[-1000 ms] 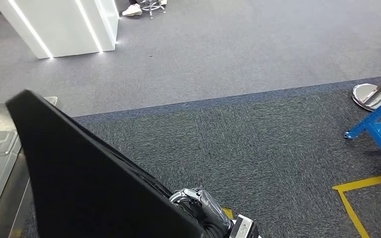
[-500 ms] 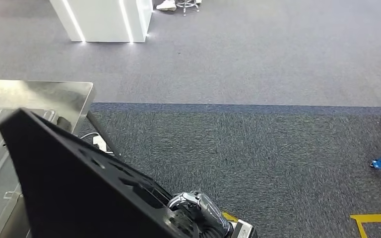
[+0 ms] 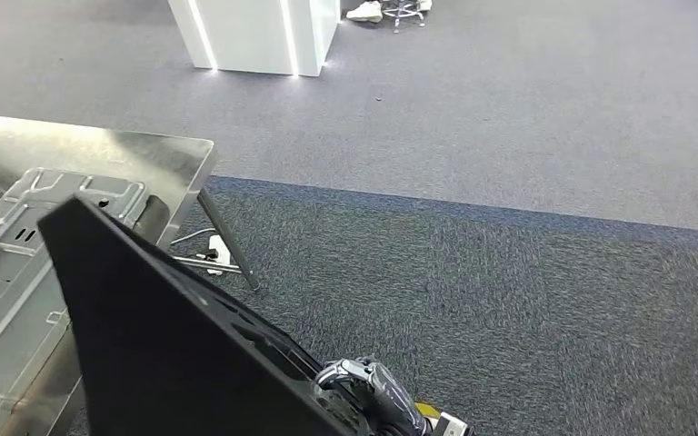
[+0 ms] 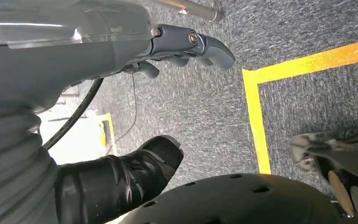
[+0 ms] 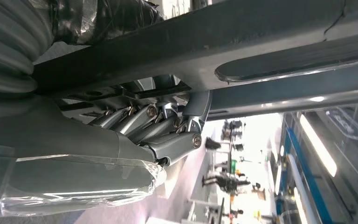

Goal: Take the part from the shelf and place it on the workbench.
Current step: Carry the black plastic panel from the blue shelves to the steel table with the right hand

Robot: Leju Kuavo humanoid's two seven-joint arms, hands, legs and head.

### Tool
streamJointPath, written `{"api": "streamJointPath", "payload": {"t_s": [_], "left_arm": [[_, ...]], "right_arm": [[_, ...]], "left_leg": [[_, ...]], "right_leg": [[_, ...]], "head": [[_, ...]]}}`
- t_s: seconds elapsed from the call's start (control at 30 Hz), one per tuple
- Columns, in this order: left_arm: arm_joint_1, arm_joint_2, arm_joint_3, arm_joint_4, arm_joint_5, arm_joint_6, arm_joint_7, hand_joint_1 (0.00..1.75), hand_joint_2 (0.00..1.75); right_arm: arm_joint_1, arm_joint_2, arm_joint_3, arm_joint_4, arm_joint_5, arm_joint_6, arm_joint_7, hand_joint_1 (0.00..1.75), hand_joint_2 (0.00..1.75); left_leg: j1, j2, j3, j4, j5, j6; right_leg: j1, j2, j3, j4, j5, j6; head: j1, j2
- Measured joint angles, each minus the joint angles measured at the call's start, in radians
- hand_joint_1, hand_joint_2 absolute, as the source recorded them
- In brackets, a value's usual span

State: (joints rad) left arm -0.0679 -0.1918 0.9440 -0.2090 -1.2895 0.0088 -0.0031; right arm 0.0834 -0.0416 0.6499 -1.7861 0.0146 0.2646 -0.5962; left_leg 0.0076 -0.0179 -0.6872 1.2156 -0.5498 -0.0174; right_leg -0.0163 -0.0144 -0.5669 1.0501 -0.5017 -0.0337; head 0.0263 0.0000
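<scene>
Two surfaces framed the head view: at far left a metal workbench [image 3: 159, 154] carrying a stamped metal sheet [image 3: 18, 236], its slanted leg [image 3: 227, 243] reaching down to dark carpet [image 3: 509, 309]; further back lay lighter grey carpet, with a white lit pedestal [image 3: 254, 32] at the top of the view. Rising from the lower left, the part [image 3: 154, 336] — a large flat black panel, tilted, its upper corner overlapping the workbench edge in the picture — hid much of the bench front. Just right of the panel's lower edge, the right hand [image 3: 368, 400] curled its fingers against the panel's rim; in the right wrist view these fingers [image 5: 168, 123] were bent tight round the dark edge, gripping it. In the left wrist view the left hand [image 4: 168, 93] showed fingers [image 4: 205, 44] lying close together and extended, the thumb apart — whether they touched the panel could not be told. Yellow floor tape [image 4: 261, 93] ran beneath.
</scene>
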Motion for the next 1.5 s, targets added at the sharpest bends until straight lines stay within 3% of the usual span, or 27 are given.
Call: {"api": "streamJointPath", "payload": {"t_s": [0.07, 0.1, 0.17, 0.23, 0.3, 0.37, 0.43, 0.5, 0.57, 0.6, 0.67, 0.73, 0.8, 0.87, 0.93, 1.0, 1.07, 1.1, 1.13, 1.17, 1.23, 1.3, 1.37, 1.43, 1.5], "left_arm": [[-0.001, 0.0, -0.003, 0.0, -0.007, 0.0, 0.0, 0.0, 1.75], [-0.001, 0.0, -0.005, 0.0, -0.011, 0.0, 0.001, 0.0, 1.75], [0.001, 0.0, -0.011, 0.0, -0.019, 0.0, 0.002, 0.0, 1.75], [-0.002, 0.0, -0.019, 0.0, -0.026, 0.0, 0.002, 0.0, 1.75], [-0.006, 0.0, -0.027, 0.0, -0.033, 0.0, 0.001, 0.0, 1.75], [-0.005, -0.001, -0.033, 0.0, -0.042, 0.0, 0.0, 0.0, 1.75], [-0.004, -0.002, -0.041, 0.0, -0.048, 0.0, 0.0, 0.0, 1.75], [-0.007, -0.004, -0.048, 0.0, -0.053, 0.0, 0.0, 0.0, 1.75], [-0.01, -0.005, -0.053, 0.0, -0.056, 0.0, 0.001, 0.0, 1.75], [-0.011, -0.006, -0.055, 0.0, -0.056, 0.001, 0.001, 0.0, 1.75], [-0.01, -0.007, -0.058, 0.0, -0.056, 0.002, 0.002, 0.0, 1.75], [-0.01, -0.01, -0.059, 0.0, -0.056, 0.003, 0.002, 0.0, 1.75], [-0.012, -0.013, -0.061, 0.0, -0.056, 0.005, 0.002, 0.0, 1.75], [-0.01, -0.015, -0.063, 0.0, -0.056, 0.009, 0.003, 0.0, 1.75], [-0.007, -0.021, -0.065, 0.0, -0.056, 0.018, 0.005, 0.0, 1.75], [-0.01, -0.03, -0.067, 0.0, -0.055, 0.029, 0.007, 0.0, 1.75], [-0.012, -0.037, -0.068, 0.0, -0.052, 0.036, 0.01, 0.0, 1.75], [-0.012, -0.039, -0.068, 0.0, -0.049, 0.038, 0.011, 0.0, 1.75], [-0.01, -0.04, -0.067, 0.0, -0.046, 0.039, 0.012, 0.0, 1.75], [-0.009, -0.041, -0.067, 0.0, -0.042, 0.039, 0.012, 0.0, 1.75], [-0.008, -0.041, -0.064, 0.0, -0.031, 0.039, 0.012, 0.0, 1.75], [-0.01, -0.042, -0.056, 0.0, -0.019, 0.039, 0.012, 0.0, 1.75], [-0.009, -0.042, -0.047, 0.0, -0.009, 0.038, 0.012, 0.0, 1.75], [-0.006, -0.044, -0.042, 0.0, -0.001, 0.038, 0.012, 0.0, 1.75], [-0.007, -0.046, -0.037, 0.0, 0.004, 0.037, 0.011, 0.0, 1.75]], "right_arm": [[0.009, 0.0, -0.003, -0.003, 0.006, -0.007, 0.0, 1.75, 1.75], [0.013, 0.0, -0.005, -0.006, 0.008, -0.012, 0.0, 1.75, 1.75], [0.022, 0.0, -0.008, -0.016, 0.013, -0.021, -0.001, 1.75, 1.75], [0.031, -0.001, -0.012, -0.029, 0.018, -0.029, -0.002, 1.75, 1.75], [0.046, -0.001, -0.015, -0.043, 0.023, -0.043, -0.003, 1.75, 1.75], [0.062, -0.001, -0.016, -0.062, 0.031, -0.061, -0.003, 1.75, 1.75], [0.072, -0.001, -0.016, -0.081, 0.039, -0.078, 0.0, 1.75, 1.75], [0.084, -0.004, -0.016, -0.094, 0.041, -0.089, 0.001, 1.75, 1.75], [0.097, -0.01, -0.016, -0.101, 0.04, -0.1, 0.001, 1.75, 1.75], [0.102, -0.013, -0.016, -0.103, 0.04, -0.103, 0.001, 1.75, 1.75], [0.105, -0.018, -0.016, -0.109, 0.039, -0.107, 0.001, 1.75, 1.75], [0.107, -0.021, -0.016, -0.115, 0.037, -0.107, 0.0, 1.75, 1.75], [0.11, -0.025, -0.016, -0.12, 0.034, -0.107, 0.0, 1.75, 1.75], [0.111, -0.03, -0.016, -0.124, 0.027, -0.107, -0.003, 1.75, 1.75], [0.114, -0.037, -0.017, -0.13, 0.015, -0.106, -0.009, 1.75, 1.75], [0.122, -0.046, -0.022, -0.138, 0.0, -0.1, -0.02, 1.75, 1.75], [0.129, -0.055, -0.028, -0.141, -0.01, -0.09, -0.027, 1.75, 1.75], [0.13, -0.059, -0.031, -0.141, -0.012, -0.084, -0.028, 1.75, 1.75], [0.13, -0.062, -0.033, -0.141, -0.014, -0.076, -0.028, 1.75, 1.75], [0.129, -0.063, -0.035, -0.141, -0.016, -0.068, -0.029, 1.75, 1.75], [0.126, -0.065, -0.038, -0.14, -0.018, -0.047, -0.03, 1.75, 1.75], [0.12, -0.065, -0.039, -0.136, -0.02, -0.024, -0.029, 1.75, 1.75], [0.11, -0.065, -0.04, -0.129, -0.022, -0.004, -0.029, 1.75, 1.75], [0.1, -0.065, -0.042, -0.123, -0.024, 0.01, -0.027, 1.75, 1.75], [0.094, -0.065, -0.043, -0.117, -0.025, 0.019, -0.026, 1.75, 1.75]], "left_leg": [[0.003, 0.009, -0.044, 0.088, -0.027, -0.003], [0.003, 0.012, -0.041, 0.082, -0.014, -0.002], [0.002, 0.027, 0.02, -0.031, 0.05, 0.005], [-0.006, 0.061, 0.082, -0.149, 0.088, 0.016], [-0.014, 0.072, 0.095, -0.183, 0.09, 0.025], [-0.013, 0.05, 0.099, -0.195, 0.095, 0.033], [-0.007, 0.031, 0.112, -0.213, 0.103, 0.043], [-0.005, 0.012, 0.117, -0.22, 0.106, 0.051], [-0.007, -0.014, 0.117, -0.218, 0.106, 0.055], [-0.007, -0.028, 0.117, -0.216, 0.105, 0.055], [-0.006, -0.056, 0.118, -0.208, 0.1, 0.052], [-0.006, -0.08, 0.112, -0.193, 0.093, 0.044], [-0.005, -0.098, 0.104, -0.185, 0.09, 0.034], [-0.002, -0.111, 0.098, -0.184, 0.09, 0.022], [-0.003, -0.073, 0.084, -0.156, 0.072, 0.013], [-0.003, -0.012, 0.035, -0.056, 0.018, 0.006], [0.0, 0.007, -0.032, 0.068, -0.031, 0.001], [0.001, 0.01, -0.047, 0.095, -0.032, 0.0], [0.002, 0.013, -0.042, 0.083, -0.014, 0.001], [0.002, 0.018, -0.016, 0.033, 0.019, 0.004], [-0.004, 0.055, 0.057, -0.108, 0.079, 0.015], [-0.014, 0.08, 0.092, -0.181, 0.096, 0.028], [-0.018, 0.064, 0.093, -0.19, 0.095, 0.038], [-0.013, 0.043, 0.106, -0.208, 0.103, 0.049], [-0.008, 0.022, 0.118, -0.22, 0.111, 0.058]], "right_leg": [[0.003, -0.027, 0.001, 0.0, -0.003, -0.002], [0.004, -0.039, 0.002, 0.0, -0.005, -0.002], [0.005, -0.061, 0.008, 0.0, -0.009, 0.0], [0.008, -0.079, 0.013, 0.0, -0.015, 0.008], [0.01, -0.095, 0.017, -0.003, -0.018, 0.018], [0.009, -0.101, 0.025, -0.006, -0.021, 0.029], [0.005, -0.059, 0.017, 0.025, -0.046, 0.039], [0.003, -0.004, -0.037, 0.132, -0.103, 0.041], [0.003, 0.012, -0.096, 0.239, -0.137, 0.042], [0.003, 0.014, -0.106, 0.25, -0.126, 0.042], [0.001, 0.025, -0.074, 0.164, -0.055, 0.041], [-0.002, 0.067, -0.026, 0.052, -0.005, 0.039], [-0.003, 0.091, -0.011, 0.013, 0.0, 0.034], [-0.001, 0.073, -0.007, 0.006, 0.003, 0.024], [-0.001, 0.049, 0.002, -0.003, 0.005, 0.011], [0.002, 0.02, 0.007, -0.008, 0.003, 0.003], [0.006, -0.011, 0.008, -0.008, 0.0, 0.0], [0.007, -0.025, 0.008, -0.008, -0.002, -0.001], [0.008, -0.038, 0.01, -0.008, -0.004, 0.0], [0.008, -0.049, 0.014, -0.008, -0.007, 0.001], [0.011, -0.07, 0.022, -0.008, -0.013, 0.006], [0.014, -0.086, 0.028, -0.009, -0.018, 0.016], [0.014, -0.102, 0.035, -0.015, -0.021, 0.027], [0.011, -0.085, 0.04, -0.003, -0.035, 0.038], [0.007, -0.027, 0.002, 0.085, -0.084, 0.043]], "head": [[0.0, 0.0], [0.0, 0.0], [0.0, 0.0], [0.0, 0.0], [0.0, 0.0], [0.001, 0.0], [0.001, 0.0], [0.002, 0.0], [0.002, 0.0], [0.002, 0.0], [0.002, 0.0], [0.002, 0.0], [0.002, 0.0], [0.001, 0.0], [0.001, 0.0], [0.0, 0.0], [-0.001, 0.0], [-0.001, 0.0], [-0.001, 0.0], [-0.001, 0.0], [-0.001, 0.0], [0.0, 0.0], [0.0, 0.0], [0.001, 0.0], [0.002, 0.0]]}}
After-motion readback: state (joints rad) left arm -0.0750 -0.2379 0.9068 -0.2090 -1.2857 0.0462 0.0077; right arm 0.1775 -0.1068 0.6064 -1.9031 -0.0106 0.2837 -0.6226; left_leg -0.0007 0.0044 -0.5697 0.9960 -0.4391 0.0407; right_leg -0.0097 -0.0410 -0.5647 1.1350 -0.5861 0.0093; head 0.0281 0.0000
